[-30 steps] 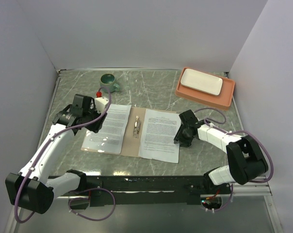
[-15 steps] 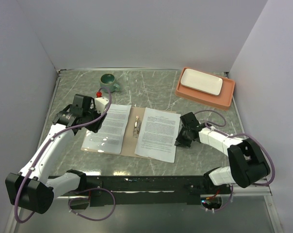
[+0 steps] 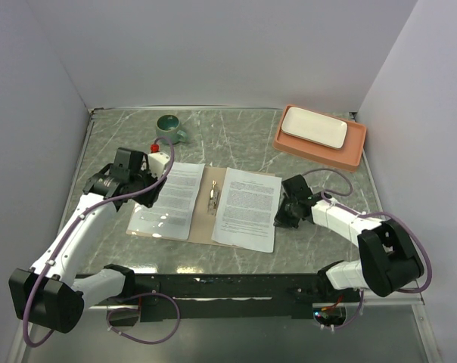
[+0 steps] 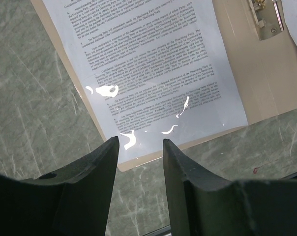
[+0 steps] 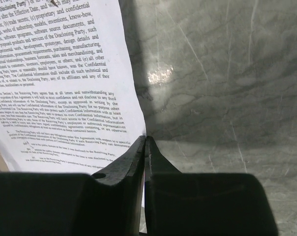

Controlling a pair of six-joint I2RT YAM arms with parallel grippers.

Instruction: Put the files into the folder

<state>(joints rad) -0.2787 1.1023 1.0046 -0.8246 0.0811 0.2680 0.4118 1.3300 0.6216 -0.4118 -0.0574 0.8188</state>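
Note:
The tan folder (image 3: 210,225) lies open in the middle of the table, its metal clip (image 3: 212,198) at the centre. One of the files (image 3: 172,200) rests on the folder's left half under a glossy sheen. A second printed sheet (image 3: 247,209) lies over the right half, with its right edge raised. My right gripper (image 3: 283,212) is shut on that edge; in the right wrist view the fingertips (image 5: 145,138) pinch the paper (image 5: 60,83). My left gripper (image 4: 141,140) hangs open above the folder's near left corner (image 4: 124,164), holding nothing.
An orange tray (image 3: 355,155) holding a white plate (image 3: 313,127) stands at the back right. A green cup (image 3: 169,125) sits at the back left. Walls close in the left, right and back sides.
My right gripper has shut on the right sheet's right edge. That sheet has slid slightly left over the folder. The left arm has not moved.

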